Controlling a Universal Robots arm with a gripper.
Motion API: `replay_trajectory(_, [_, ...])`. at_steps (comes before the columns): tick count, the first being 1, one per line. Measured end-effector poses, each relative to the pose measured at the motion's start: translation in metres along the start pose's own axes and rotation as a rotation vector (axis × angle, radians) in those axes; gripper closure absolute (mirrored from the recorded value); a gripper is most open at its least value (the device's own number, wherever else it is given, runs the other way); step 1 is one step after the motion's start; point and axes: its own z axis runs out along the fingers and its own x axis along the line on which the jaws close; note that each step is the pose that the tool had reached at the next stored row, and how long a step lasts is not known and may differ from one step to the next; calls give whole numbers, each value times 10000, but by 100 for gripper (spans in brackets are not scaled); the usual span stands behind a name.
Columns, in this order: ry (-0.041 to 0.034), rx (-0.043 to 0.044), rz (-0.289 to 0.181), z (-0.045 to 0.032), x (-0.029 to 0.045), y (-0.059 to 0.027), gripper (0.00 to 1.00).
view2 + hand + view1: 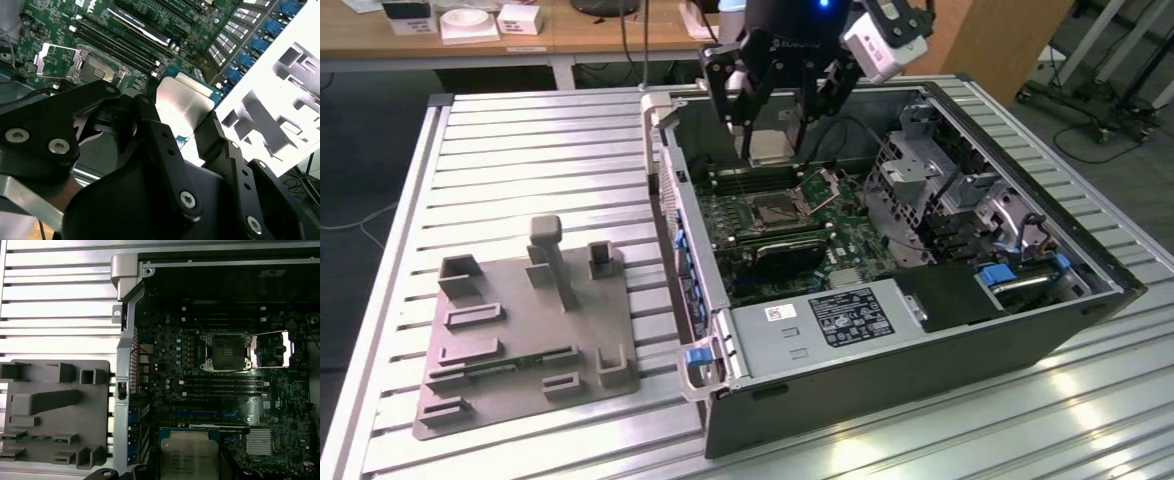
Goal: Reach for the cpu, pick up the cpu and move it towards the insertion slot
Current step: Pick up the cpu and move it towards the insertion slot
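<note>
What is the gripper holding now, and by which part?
The gripper holds the cpu, its jaws closed on two opposite edges of the chip, above the open computer case.

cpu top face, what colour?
Silvery-grey metal, seen best in the second wrist view: cpu.

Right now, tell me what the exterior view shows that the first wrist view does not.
Exterior view alone: the tool hanging above the open computer case, shut on the cpu, and a wooden desk behind. First wrist view alone: the cpu's metal top from close by. Both: the insertion slot open, its hinged plate swung aside, and the grey tray.
</note>
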Motion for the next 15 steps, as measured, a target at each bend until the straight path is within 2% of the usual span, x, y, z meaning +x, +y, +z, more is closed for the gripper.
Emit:
replay_trajectory(10, [0,0,5,11,-204,1,45])
replay_trajectory(15, [0,0,5,19,-260,16,45])
